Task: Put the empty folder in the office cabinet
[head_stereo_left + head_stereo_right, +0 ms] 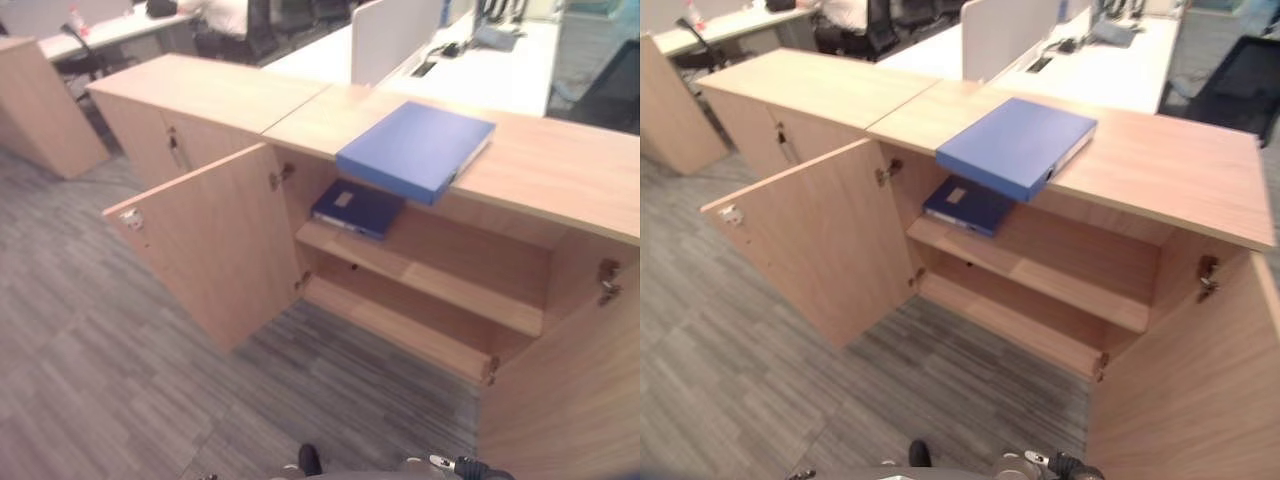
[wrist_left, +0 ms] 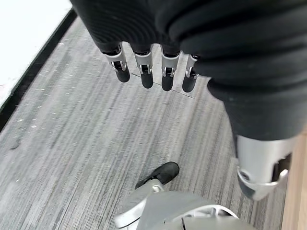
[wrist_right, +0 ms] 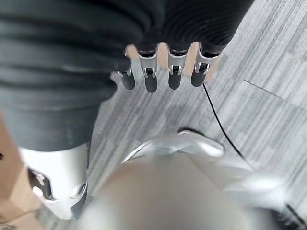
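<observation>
2 blue folders were in sight. 1 large light-blue flat folder [image 1: 415, 148] lay on top of the light wooden office cabinet [image 1: 560, 170], its near corner jutting past the front edge. 1 darker blue folder [image 1: 356, 208] lay on the upper of 2 shelves [image 1: 420, 275] inside. Both cabinet doors, left [image 1: 210, 240] and right [image 1: 565, 390], stood open. The left hand [image 2: 153, 72] and right hand [image 3: 163, 72] hung over grey carpet [image 1: 90, 380], fingers relaxed, grasping nothing. White desks [image 1: 480, 70] stood behind.
</observation>
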Controlling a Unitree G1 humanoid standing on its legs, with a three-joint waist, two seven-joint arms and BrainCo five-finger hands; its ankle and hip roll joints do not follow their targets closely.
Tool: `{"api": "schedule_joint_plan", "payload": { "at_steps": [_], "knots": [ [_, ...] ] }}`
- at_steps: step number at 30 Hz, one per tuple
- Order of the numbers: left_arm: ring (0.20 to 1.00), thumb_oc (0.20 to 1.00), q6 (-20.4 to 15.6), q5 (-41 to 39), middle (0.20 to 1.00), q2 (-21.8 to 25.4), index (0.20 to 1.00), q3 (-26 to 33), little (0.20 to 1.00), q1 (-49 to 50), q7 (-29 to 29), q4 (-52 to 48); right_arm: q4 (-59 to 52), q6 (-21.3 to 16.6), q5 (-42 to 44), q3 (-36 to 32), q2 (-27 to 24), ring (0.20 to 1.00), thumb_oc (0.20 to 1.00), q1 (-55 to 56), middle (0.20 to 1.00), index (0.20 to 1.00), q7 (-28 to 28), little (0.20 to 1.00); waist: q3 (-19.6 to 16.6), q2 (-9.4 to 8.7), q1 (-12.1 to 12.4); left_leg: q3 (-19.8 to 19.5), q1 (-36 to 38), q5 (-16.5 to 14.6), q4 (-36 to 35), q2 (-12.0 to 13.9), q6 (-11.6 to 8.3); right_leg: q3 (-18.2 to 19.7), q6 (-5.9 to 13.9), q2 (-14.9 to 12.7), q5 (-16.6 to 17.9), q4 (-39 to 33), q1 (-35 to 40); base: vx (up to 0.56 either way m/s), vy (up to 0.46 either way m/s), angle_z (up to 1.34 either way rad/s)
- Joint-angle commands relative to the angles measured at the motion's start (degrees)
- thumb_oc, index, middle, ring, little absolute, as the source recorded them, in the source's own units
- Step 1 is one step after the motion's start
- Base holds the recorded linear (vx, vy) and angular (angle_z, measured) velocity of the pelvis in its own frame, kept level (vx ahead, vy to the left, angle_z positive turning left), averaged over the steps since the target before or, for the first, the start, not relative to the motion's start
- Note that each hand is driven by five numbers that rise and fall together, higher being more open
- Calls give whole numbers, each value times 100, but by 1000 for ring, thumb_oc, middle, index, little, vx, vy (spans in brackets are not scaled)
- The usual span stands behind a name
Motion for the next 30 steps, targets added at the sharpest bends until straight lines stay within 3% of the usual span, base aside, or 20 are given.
{"api": "schedule_joint_plan", "payload": {
  "at_steps": [1, 3, 7, 10, 12, 14, 15, 18, 19, 20, 21, 23, 27, 30],
  "knots": [
    [1000, 1000, 18, 172, 1000, 33, 1000, 193, 1000, -179, 35, 74, 14, -110, 161, 251, -172, 1000, 1000, -180, 1000, 1000, -60, 1000, 201, 249, -15, -212, 637, -674, -300, 100, -110, 366, 449, 392, 1092, -764, -146, 91, -154, -72],
    [1000, 1000, -12, 153, 1000, 22, 1000, 171, 1000, -205, 55, 28, 74, -108, 276, 294, -170, 1000, 1000, -165, 1000, 1000, -88, 1000, 156, 105, -70, -184, 722, -739, -300, 125, -141, 807, 415, 754, 1131, -1348, 71, 129, -225, -57],
    [1000, 1000, -43, 31, 1000, -32, 1000, 147, 1000, -276, 75, -77, 175, -114, 336, 276, -164, 1000, 1000, -64, 1000, 1000, -140, 1000, 15, 11, -103, -91, 880, -746, -300, 345, -283, 818, 344, 1025, 1084, -1718, 349, 147, -203, -15],
    [1000, 1000, -48, 9, 1000, -40, 1000, 135, 1000, -288, 78, -109, 188, -117, 356, 269, -167, 1000, 1000, -51, 1000, 1000, -144, 1000, 17, -14, -109, -69, 922, -746, -258, 402, -314, 818, 324, 1065, 1060, -1732, 399, 68, -113, -7],
    [1000, 1000, -72, -200, 1000, -38, 1000, 184, 1000, -309, 62, -190, 221, -128, 422, 326, -158, 1000, 1000, -54, 1000, 1000, -149, 1000, 108, -218, -76, 22, 571, -1069, 1093, 829, -424, 897, 97, 1190, 859, -1693, 587, 133, -335, -5],
    [1000, 1000, -87, -295, 1000, -56, 1000, 216, 1000, -306, 84, -255, 166, -144, 463, 360, -210, 1000, 1000, -97, 1000, 1000, -180, 1000, 242, -258, 45, -284, 86, -839, 2204, 1061, -409, 1050, -103, 1298, 718, -1659, 672, 65, -220, -34],
    [1000, 1000, -99, -357, 1000, -85, 1000, 195, 1000, -325, 90, -243, 182, -132, 475, 354, -239, 1000, 1000, -98, 1000, 1000, -186, 1000, 293, -263, 103, -708, -408, -720, 2593, 1062, -355, 1101, -172, 1336, 629, -1669, 726, 45, -94, -48],
    [1000, 1000, -99, -376, 1000, -117, 1000, 203, 1000, -273, 97, -209, 189, -130, 421, 365, -286, 1000, 1000, -78, 1000, 1000, -175, 1000, 294, -279, 156, -927, -557, -747, 2194, 984, -326, 1210, -113, 1289, 586, -1692, 783, 94, 45, -18],
    [1000, 1000, -108, -443, 1000, -134, 1000, 234, 1000, -222, 87, -171, 186, -130, 388, 347, -322, 1000, 1000, -50, 1000, 1000, -169, 1000, 286, -273, 217, -1184, -689, -539, 1691, 972, -428, 1296, -78, 1261, 530, -1708, 838, 91, 122, -22],
    [1000, 1000, -120, -462, 1000, -142, 1000, 235, 1000, -205, 75, -165, 183, -135, 365, 329, -342, 1000, 1000, -41, 1000, 1000, -168, 1000, 293, -237, 253, -1389, -804, -90, 1219, 928, -493, 1324, -108, 1261, 542, -1699, 806, 91, 121, -25],
    [1000, 1000, -120, -462, 1000, -142, 1000, 234, 1000, -204, 75, -165, 182, -135, 365, 329, -342, 1000, 1000, -40, 1000, 1000, -168, 1000, 292, -240, 250, -1389, -794, -76, 1196, 923, -493, 1321, -108, 1257, 540, -1698, 807, 59, 110, -26],
    [1000, 1000, -124, -412, 1000, -147, 1000, 170, 1000, -209, 45, -87, 188, -145, 301, 338, -412, 1000, 1000, -41, 1000, 1000, -161, 1000, 344, -88, 336, -1962, -951, 361, 351, 901, -687, 1531, -100, 1338, 407, -1695, 935, 145, 130, -35],
    [1000, 1000, -137, -384, 1000, -206, 1000, 152, 1000, -175, 9, -41, 190, -158, 284, 285, -418, 1000, 1000, -9, 1000, 1000, -141, 1000, 269, 55, 318, -2044, -781, 471, -14, 908, -755, 1600, -20, 1316, 385, -1758, 1047, 177, 181, -48],
    [1000, 1000, -161, -227, 1000, -227, 1000, 42, 1000, -159, -11, -58, 233, -122, 252, 227, -354, 1000, 1000, 57, 1000, 1000, -91, 1000, 84, 150, 256, -1847, -339, 280, -189, 610, -612, 1760, 155, 955, 471, -1752, 1070, 261, 370, -49]
  ]
}}
